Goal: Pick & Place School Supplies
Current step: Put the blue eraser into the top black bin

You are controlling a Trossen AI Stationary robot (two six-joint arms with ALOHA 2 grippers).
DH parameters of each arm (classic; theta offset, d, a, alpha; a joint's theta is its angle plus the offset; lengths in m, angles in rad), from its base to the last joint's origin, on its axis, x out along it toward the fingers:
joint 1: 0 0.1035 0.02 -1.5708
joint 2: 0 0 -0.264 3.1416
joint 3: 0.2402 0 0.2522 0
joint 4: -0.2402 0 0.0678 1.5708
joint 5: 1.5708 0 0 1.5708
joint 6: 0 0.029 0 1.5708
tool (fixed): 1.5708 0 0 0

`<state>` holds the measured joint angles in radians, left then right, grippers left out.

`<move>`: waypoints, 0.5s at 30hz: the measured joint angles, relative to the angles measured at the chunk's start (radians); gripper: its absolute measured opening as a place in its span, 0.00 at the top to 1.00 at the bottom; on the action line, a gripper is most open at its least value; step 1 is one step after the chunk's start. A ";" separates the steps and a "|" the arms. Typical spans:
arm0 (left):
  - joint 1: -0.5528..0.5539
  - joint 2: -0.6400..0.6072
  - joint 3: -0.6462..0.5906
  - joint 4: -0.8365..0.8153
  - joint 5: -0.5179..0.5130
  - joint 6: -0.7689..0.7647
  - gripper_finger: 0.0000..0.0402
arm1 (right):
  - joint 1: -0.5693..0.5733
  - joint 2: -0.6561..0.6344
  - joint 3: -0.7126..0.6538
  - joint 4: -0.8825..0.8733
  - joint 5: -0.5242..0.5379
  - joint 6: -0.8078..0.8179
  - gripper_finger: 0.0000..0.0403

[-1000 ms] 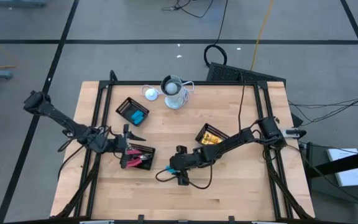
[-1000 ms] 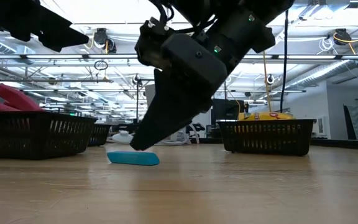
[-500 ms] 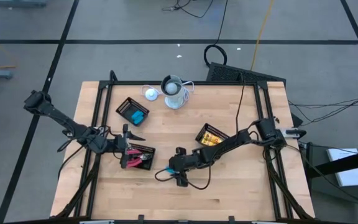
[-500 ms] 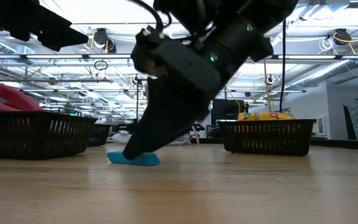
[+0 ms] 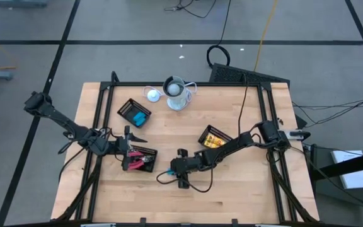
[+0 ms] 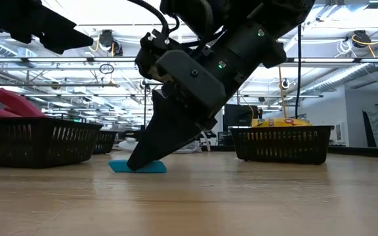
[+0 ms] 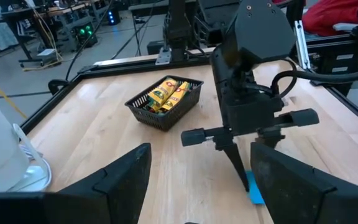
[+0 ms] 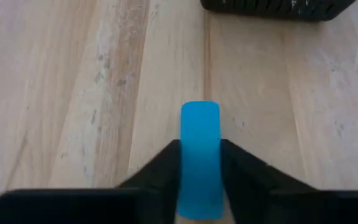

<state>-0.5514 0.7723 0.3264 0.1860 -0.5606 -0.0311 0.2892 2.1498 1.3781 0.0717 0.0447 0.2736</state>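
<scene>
A light-blue block (image 8: 200, 152) lies flat on the wooden table near its middle, toward the near edge, and shows in the low view as the blue block (image 6: 138, 167). My right gripper (image 5: 171, 171) slants down onto it and is shut on it. My left gripper (image 5: 133, 135) hangs open with nothing between its fingers, over the black basket (image 5: 139, 159) that holds red-handled tools at the left. In the left wrist view the right gripper (image 7: 248, 180) stands over the blue block (image 7: 255, 190). My right gripper pinches the block's two long sides (image 8: 185, 163) between its two fingers (image 8: 164, 169), at the end nearer the wrist. The fingers slant down from the table's right and run along the block. The block rests flat on the table, its other end sticking out ahead.
A black basket with yellow pieces (image 5: 214, 139) stands right of the middle, and a basket holding blue blocks (image 5: 135, 113) at the far left. A white round cup with a cable (image 5: 176, 93) stands at the far edge. Bare wood lies along the near edge.
My right gripper has sunk a little, and its fingertips have come down from just above the blue block to the table around it. The block stays flat on the wood.
</scene>
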 joint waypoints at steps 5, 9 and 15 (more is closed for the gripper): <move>0.000 0.000 0.000 0.000 0.000 0.000 0.33 | 0.000 -0.001 0.000 0.002 -0.004 -0.022 0.91; 0.000 0.000 0.000 0.000 0.000 0.000 0.33 | 0.007 -0.001 -0.001 0.011 0.026 -0.042 0.91; 0.000 0.000 0.000 0.000 0.000 -0.002 0.33 | 0.013 -0.033 -0.003 0.024 0.062 -0.094 0.91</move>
<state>-0.5514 0.7723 0.3264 0.1856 -0.5606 -0.0334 0.3025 2.1168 1.3750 0.0956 0.1069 0.1801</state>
